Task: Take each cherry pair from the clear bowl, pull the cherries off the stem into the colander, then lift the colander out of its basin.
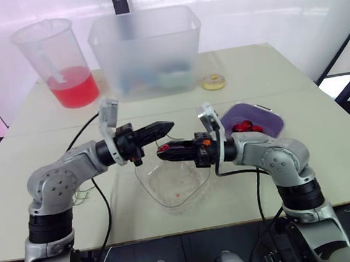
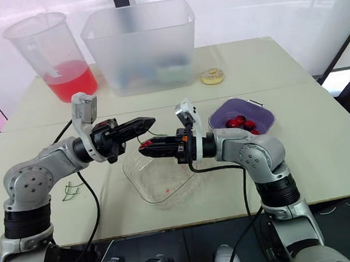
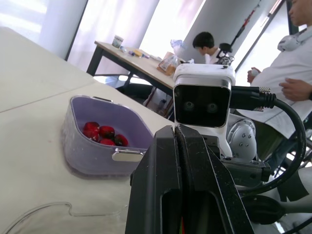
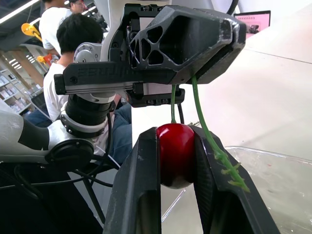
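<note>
My right gripper point(image 1: 161, 154) is shut on a red cherry point(image 4: 175, 156), held above the clear bowl point(image 1: 174, 187). Two green stems point(image 4: 197, 112), only one of them from the cherry, rise into my left gripper point(image 1: 171, 126), which is shut on them just above and to the left of the right fingertips. The bowl below holds only a small red speck. To the right on the table stands the purple colander point(image 1: 272, 119) with several red cherries point(image 1: 246, 126) inside; it also appears in the left wrist view point(image 3: 80, 141). Whether a basin sits under it I cannot tell.
A pitcher of red liquid point(image 1: 63, 64) and a large translucent bin point(image 1: 145, 50) stand at the back of the table. A yellow ring point(image 1: 213, 82) lies near the bin. Loose green stems point(image 1: 82, 192) lie at the left. People sit at tables in the background point(image 3: 204, 44).
</note>
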{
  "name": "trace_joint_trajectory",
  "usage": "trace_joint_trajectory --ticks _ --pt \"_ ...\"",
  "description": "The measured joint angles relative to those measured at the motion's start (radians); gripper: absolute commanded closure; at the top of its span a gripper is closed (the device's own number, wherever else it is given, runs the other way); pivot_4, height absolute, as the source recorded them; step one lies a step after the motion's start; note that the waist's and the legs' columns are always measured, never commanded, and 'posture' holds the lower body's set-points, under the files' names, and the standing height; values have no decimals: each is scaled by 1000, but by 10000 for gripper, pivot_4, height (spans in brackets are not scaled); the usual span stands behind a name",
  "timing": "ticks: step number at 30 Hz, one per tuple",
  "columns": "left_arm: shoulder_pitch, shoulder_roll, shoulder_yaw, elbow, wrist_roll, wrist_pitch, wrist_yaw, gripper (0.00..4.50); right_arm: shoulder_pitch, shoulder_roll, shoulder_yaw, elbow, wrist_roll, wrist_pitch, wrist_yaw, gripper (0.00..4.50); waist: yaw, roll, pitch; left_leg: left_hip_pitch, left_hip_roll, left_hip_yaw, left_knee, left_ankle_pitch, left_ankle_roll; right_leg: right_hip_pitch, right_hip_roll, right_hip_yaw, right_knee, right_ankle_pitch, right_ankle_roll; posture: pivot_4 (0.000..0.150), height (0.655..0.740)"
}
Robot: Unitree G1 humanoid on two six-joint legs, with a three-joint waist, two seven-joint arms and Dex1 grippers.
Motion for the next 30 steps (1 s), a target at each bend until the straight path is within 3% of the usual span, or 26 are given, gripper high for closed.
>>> trace_joint_trajectory --ticks 8,15,25,30 --pt "0 1 0 0 0 1 -1 45000 20 -22 4 -1 -1 -12 20 39476 0 0 0 0 0 0 0 0 0 0 0 0 0 0 0 1500 7400" --pt "-10 20 2 3 1 2 -6 45000 110 -116 58 -2 -22 -22 101 39476 1 0 0 0 0 0 0 0 0 0 0 0 0 0 0 1500 7400" --pt "35 124 81 1 -19 4 -5 45000 62 -220 -32 20 20 -5 180 39476 1 0 0 0 0 0 -1 0 0 0 0 0 -1 0 0 1500 7400" --pt "135 247 204 -2 -57 29 0 45000 -16 -271 -93 77 38 -6 208 39476 0 0 0 0 0 0 -1 0 0 0 0 0 -1 0 0 1500 7400"
